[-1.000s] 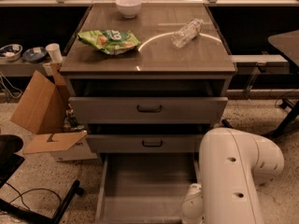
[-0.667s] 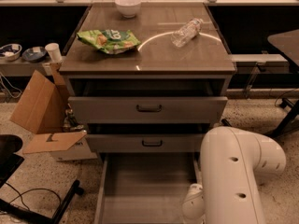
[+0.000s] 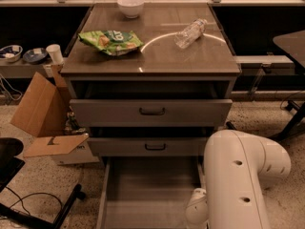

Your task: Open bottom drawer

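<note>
The bottom drawer (image 3: 147,190) is pulled far out toward me, and its deep plain grey tray shows from above. Its front and handle lie below the frame's lower edge. Above it are the middle drawer front (image 3: 150,147) and the taller top drawer front (image 3: 151,111), each with a small black loop handle; both stand slightly out. My white arm (image 3: 238,175) fills the lower right, beside the open drawer's right side. The gripper is out of view, hidden below the frame.
On the cabinet top (image 3: 200,61) lie a green snack bag (image 3: 110,41), a clear plastic bottle (image 3: 189,32) on its side and a white bowl (image 3: 130,5). An open cardboard box (image 3: 45,113) stands at the left. A black chair base (image 3: 28,209) is at the lower left.
The arm has hardly moved. The drawers look the same.
</note>
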`<state>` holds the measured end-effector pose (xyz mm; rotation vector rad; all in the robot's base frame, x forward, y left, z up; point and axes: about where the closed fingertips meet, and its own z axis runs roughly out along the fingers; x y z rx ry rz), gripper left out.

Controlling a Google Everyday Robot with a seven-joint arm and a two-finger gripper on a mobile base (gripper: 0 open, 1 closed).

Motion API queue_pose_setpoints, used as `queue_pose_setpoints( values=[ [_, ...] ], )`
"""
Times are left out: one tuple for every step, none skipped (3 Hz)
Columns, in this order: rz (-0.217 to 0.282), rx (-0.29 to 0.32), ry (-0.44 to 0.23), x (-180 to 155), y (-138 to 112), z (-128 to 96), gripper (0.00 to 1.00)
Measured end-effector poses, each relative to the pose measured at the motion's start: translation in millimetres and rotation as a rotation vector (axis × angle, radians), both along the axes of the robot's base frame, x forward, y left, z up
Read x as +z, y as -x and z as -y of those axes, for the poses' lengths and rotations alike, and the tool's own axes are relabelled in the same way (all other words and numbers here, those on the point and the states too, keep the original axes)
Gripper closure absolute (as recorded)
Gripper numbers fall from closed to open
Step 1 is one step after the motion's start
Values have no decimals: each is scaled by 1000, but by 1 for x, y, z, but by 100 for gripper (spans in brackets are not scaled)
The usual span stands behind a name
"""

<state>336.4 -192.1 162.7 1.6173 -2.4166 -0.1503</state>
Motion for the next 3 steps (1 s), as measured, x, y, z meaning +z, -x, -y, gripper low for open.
queue_pose_setpoints(
  values=[
    [0,1,2,2,-1,0,0],
    [1,29,41,47,-11,3,0],
    [-27,64,83,113,0,4,0]
  ],
)
